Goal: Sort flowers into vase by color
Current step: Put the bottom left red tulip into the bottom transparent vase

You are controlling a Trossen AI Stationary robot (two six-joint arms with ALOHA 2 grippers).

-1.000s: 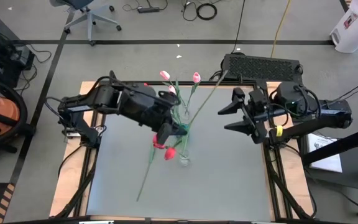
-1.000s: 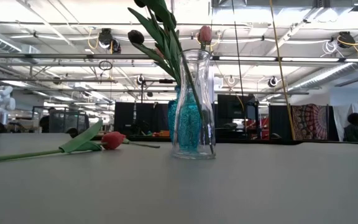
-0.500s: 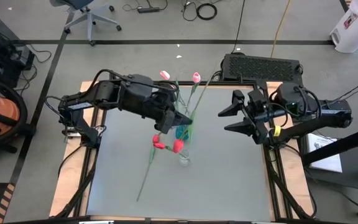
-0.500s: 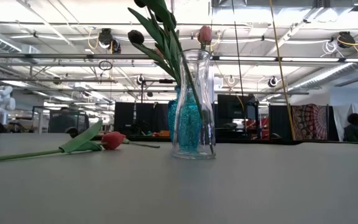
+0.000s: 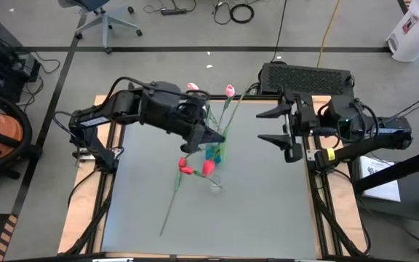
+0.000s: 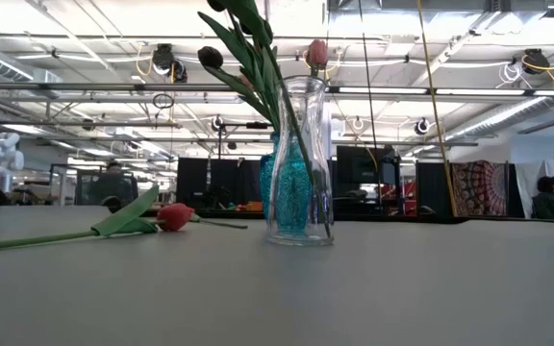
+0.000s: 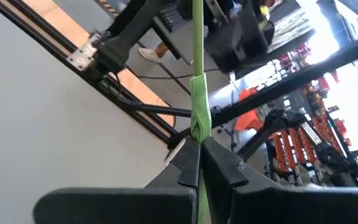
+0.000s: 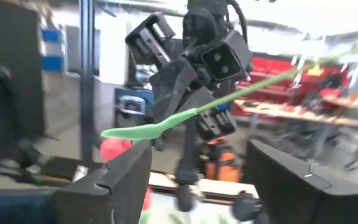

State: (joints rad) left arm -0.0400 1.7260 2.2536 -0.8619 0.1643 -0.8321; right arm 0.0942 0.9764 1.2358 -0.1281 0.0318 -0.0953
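Green stem: the left gripper (image 7: 199,163) is pinching a tulip (image 5: 208,169) by its thin stem, jaws nearly closed on it, above the middle of the table (image 5: 268,211), beside the clear glass vase (image 6: 299,159).
Right gripper (image 5: 281,126): is waiting with jaws wide and nothing in them, at the table's right edge, facing the left arm.
Flowers: one tulip is already standing in the clear vase, the others, pink heads among them, in the blue vase behind; another red tulip (image 6: 174,216) is lying flat on the table just left of the vase.
Risk, slip: the stem is thin and long, so it is likely to be swinging or sliding in the pinch; the head could miss the narrow neck.
Risk, knock: crowded leaves at the neck are standing in the way; pushing through them could tip the vase or lift out a flower.
Risk, colour: a red head would be joining the one tulip in the clear vase; a blue vase (image 6: 275,183) is standing right behind.
Surroundings: a black unit (image 5: 308,76) is sitting beyond the table's far right corner.
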